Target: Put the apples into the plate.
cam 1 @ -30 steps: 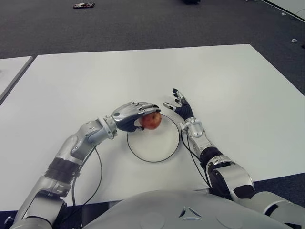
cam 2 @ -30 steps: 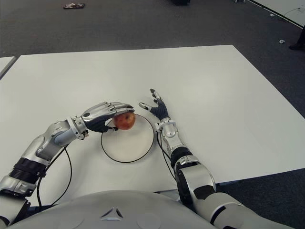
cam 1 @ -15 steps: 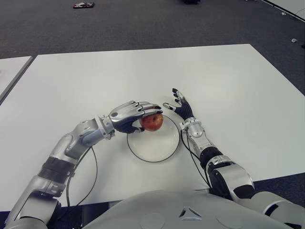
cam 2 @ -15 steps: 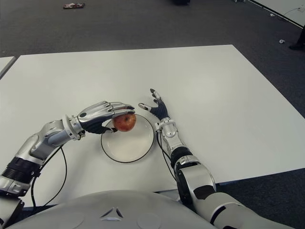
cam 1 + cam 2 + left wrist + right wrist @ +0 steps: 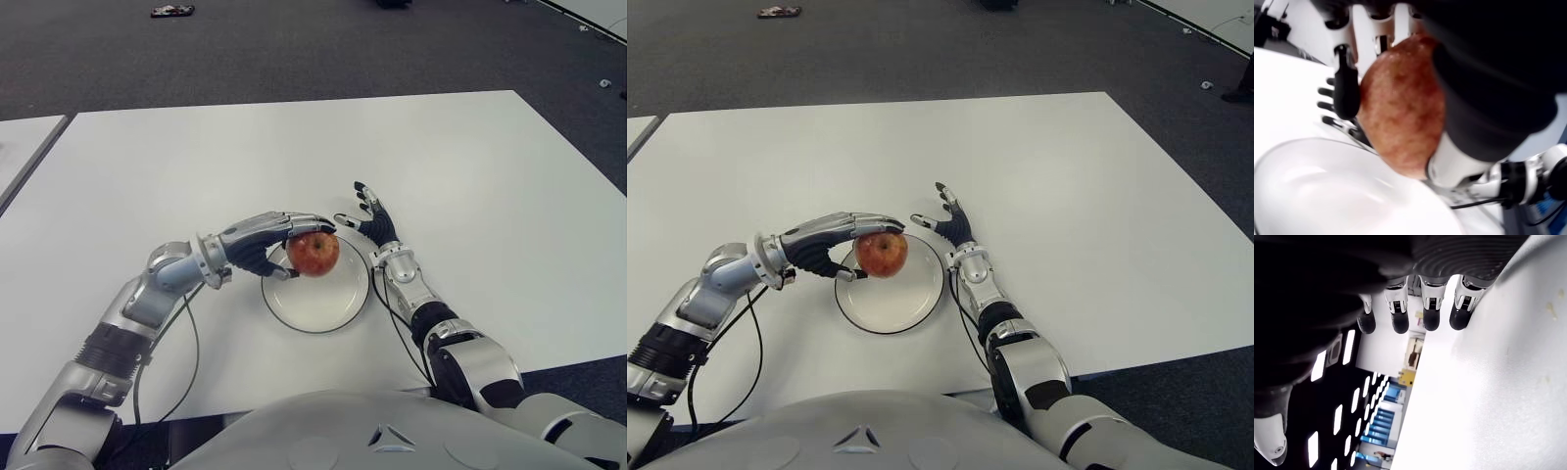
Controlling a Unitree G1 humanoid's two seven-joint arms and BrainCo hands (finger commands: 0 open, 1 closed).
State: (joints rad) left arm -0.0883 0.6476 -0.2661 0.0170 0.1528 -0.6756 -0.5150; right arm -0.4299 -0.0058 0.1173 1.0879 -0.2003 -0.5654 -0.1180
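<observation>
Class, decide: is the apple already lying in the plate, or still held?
Still held: the left hand grips the apple over the plate rim; contact with the plate cannot be told.

Small dark object (image 5: 172, 11) on floor, upper left: too small to identify. Apple (image 5: 313, 254) hides plate's (image 5: 338, 311) far-left rim.

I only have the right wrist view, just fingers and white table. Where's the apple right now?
Observer: The red round apple is in the left robot hand, over the far left part of the white round plate.
Operator: Is it gripped?
Observer: The left wrist view shows fingers around it.
Operator: And my right robot hand?
Observer: The right robot hand shows open, beside the plate's far right rim.
</observation>
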